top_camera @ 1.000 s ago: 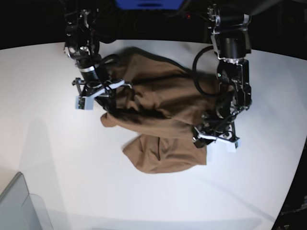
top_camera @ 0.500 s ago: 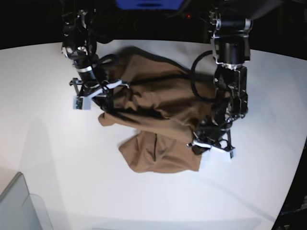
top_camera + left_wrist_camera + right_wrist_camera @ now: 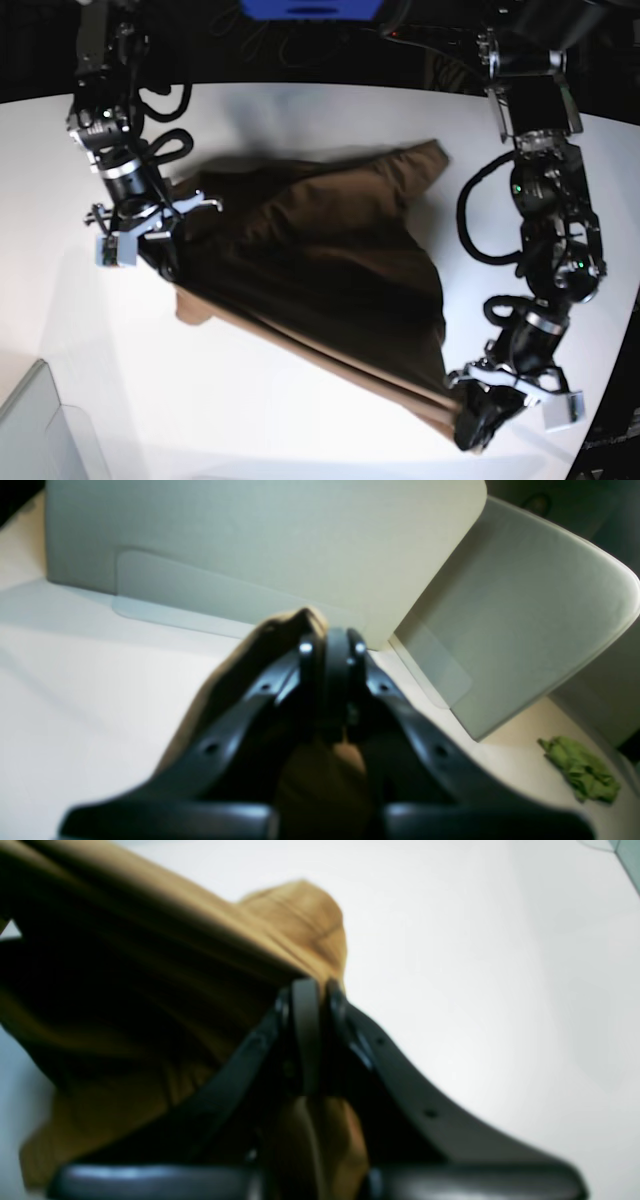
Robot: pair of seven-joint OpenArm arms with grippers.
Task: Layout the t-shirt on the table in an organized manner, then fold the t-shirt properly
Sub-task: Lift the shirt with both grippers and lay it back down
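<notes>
Stretching t-shirt [image 3: 310, 270] between clamped left gripper [image 3: 478, 418], right gripper [image 3: 165, 255]

The t-shirt [image 3: 320, 270] is soft tan-brown cloth — matt, plain and creased, its weave a warmer orange-brown up close in the right wrist view. The counter [image 3: 300, 120] is smooth, matt white, with only faint soft shadows on it. Both claws, left [image 3: 327, 647] and right [image 3: 307, 990], look like black moulded plastic with a slight sheen and small bright glints near the tips. The bin [image 3: 525, 605] is grey translucent plastic, smooth. A green rag [image 3: 580, 767] looks like crumpled cloth — dull.
</notes>
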